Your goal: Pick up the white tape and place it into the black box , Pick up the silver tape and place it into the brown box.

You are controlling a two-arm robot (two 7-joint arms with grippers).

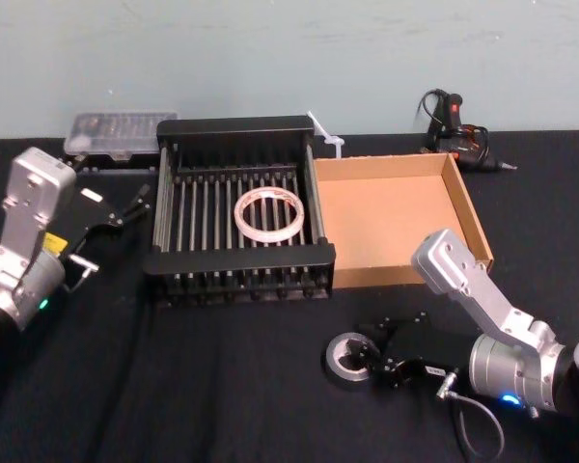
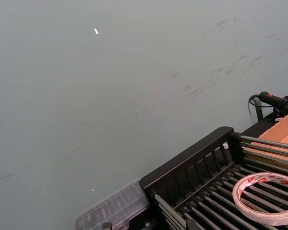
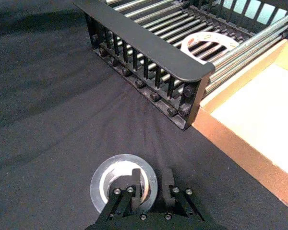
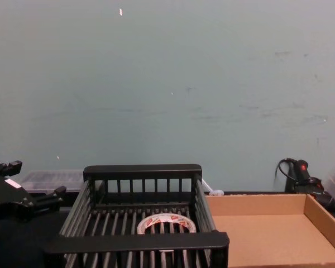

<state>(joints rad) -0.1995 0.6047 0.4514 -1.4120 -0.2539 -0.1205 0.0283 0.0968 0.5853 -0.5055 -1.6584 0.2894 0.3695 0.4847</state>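
Observation:
The white tape [image 1: 242, 218], a flat ring with red print, lies on the barred floor of the black box [image 1: 239, 258], as also seen in the chest view [image 4: 151, 223] and left wrist view [image 2: 241, 194]. The silver tape [image 1: 336, 363] lies flat on the black cloth in front of the brown box [image 1: 468, 207]. My right gripper [image 3: 151, 184] is low over the silver tape [image 3: 99, 184], closing, one finger inside the core and the other outside the roll's wall. My left gripper [image 1: 106, 236] hangs open to the left of the black box [image 4: 139, 241], holding nothing.
A clear plastic case [image 1: 116, 135] sits beside the black crate at the back left. A black glue gun [image 1: 454, 130] with its cord lies behind the cardboard tray, whose floor is bare. Open black cloth spreads in front of the crate.

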